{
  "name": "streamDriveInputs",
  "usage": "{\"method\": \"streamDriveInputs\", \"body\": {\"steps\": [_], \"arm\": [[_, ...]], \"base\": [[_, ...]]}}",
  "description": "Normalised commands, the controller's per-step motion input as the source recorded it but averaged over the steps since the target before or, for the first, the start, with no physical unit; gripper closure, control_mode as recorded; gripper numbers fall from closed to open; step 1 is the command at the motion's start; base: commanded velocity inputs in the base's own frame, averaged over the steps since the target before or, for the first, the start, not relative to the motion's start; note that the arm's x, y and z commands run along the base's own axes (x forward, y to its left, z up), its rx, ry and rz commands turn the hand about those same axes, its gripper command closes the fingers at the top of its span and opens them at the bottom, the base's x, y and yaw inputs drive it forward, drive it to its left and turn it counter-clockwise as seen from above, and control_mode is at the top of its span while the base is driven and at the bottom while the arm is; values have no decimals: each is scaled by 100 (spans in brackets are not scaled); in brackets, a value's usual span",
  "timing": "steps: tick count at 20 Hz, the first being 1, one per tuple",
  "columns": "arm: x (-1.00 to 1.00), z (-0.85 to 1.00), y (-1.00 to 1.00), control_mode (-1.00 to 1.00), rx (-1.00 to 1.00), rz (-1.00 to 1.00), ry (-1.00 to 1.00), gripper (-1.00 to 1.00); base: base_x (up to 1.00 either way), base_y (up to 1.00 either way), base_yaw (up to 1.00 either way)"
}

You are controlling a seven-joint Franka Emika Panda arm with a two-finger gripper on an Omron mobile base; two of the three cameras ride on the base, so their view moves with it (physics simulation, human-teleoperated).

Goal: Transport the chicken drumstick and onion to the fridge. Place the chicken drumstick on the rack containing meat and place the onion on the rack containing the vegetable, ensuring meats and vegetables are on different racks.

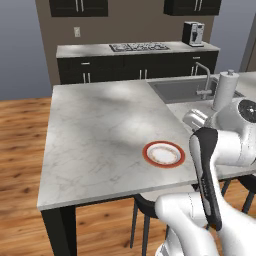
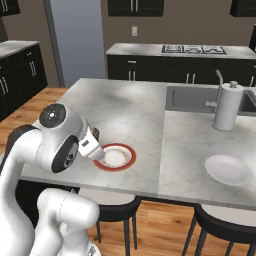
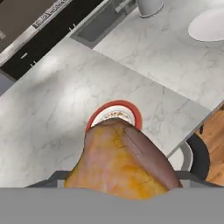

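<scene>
the chicken drumstick (image 3: 120, 164) is seen held close before the hand camera, lifted above the red-rimmed plate (image 1: 163, 154) on the marble island counter (image 1: 100, 135); the gripper (image 2: 93, 141) is judged closed on it, though its fingers are hidden. the piece is judged light, firm and somewhat greasy, best held across its thick end. right of the plate a sink (image 2: 200, 98), a paper towel roll (image 2: 227, 106) and a white plate (image 2: 228, 169) are found. wood floor surrounds the counter.

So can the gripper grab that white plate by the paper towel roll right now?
Probably not: the gripper appears shut on the chicken drumstick, so it has no free jaws, though the white plate sits unobstructed.
</scene>
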Motion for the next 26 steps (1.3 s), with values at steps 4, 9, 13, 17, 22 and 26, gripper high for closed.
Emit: {"method": "streamDriveInputs", "body": {"steps": [4, 9, 13, 17, 22, 26], "arm": [[-43, 98, 24, -100, -1, 0, -44, 100], [-43, 92, 3, -100, 0, 0, -26, 100], [-74, 61, 0, -100, 0, 0, -32, 100], [-79, 66, 2, -100, 0, 0, -27, 100], [-67, 76, 7, -100, 0, 0, -19, 100], [-16, 8, 0, 100, 0, 0, -1, 100]], "base": [[0, 0, 0], [0, 0, 0], [0, 0, 0], [0, 0, 0], [0, 0, 0], [-74, -39, 0]]}}
